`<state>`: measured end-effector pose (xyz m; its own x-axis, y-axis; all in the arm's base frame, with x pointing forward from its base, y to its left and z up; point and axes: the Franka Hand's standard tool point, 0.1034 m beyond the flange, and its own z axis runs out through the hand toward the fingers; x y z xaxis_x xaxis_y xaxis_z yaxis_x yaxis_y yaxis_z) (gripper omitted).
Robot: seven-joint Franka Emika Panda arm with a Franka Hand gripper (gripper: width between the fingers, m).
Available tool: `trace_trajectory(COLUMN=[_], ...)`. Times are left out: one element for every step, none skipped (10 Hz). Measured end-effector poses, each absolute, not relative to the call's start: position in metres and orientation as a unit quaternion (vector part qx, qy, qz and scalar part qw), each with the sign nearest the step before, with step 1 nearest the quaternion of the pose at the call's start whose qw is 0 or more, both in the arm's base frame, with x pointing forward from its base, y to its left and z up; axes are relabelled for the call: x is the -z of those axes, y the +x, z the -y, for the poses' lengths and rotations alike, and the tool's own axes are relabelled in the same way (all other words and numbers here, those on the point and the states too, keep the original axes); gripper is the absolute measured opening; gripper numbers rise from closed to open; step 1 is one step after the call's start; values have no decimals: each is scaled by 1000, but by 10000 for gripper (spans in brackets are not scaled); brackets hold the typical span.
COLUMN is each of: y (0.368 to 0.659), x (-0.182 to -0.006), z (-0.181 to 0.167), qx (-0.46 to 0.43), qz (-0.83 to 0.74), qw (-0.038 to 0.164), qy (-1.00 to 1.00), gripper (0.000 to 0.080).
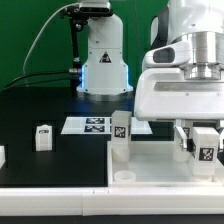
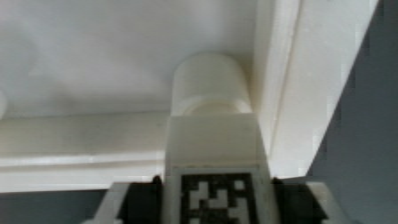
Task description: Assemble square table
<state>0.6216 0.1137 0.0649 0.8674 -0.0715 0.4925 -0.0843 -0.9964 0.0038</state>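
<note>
1 white part (image 1: 2, 155) cut off at the exterior view's left edge, can't tell what. 1 loose leg (image 1: 43, 137) lying on the bench (image 1: 40, 105), left half. 1 marker board (image 1: 88, 125) flat, mid-bench. 1 table top (image 1: 150, 168) by the front edge, right half, with 1 corner leg (image 1: 120, 135) upright at its left corner. Fingers (image 1: 184, 138) clamped on 1 held leg (image 1: 206, 152) over the top's right side. 3 legs clearly visible.

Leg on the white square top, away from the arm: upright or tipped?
Upright. The leg stands vertical at a corner of the square top, tag toward the camera. Whether it is seated fully, cannot tell.
</note>
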Motion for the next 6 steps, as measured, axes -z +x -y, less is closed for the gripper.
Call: trace_trajectory(y=[623,631,637,639,644,641], x=[-66,-79,-88,-92,-97,-96], z=[-112,-109,-105,-101,-100,-100], qx=[-236,-226,-209,-155,-114,-83], qz=[40,44,45,53,61,76], qw=[13,11,11,7,1,-3], qy=[971,973,977,986,992,994], gripper=[434,565,565,632,644,644])
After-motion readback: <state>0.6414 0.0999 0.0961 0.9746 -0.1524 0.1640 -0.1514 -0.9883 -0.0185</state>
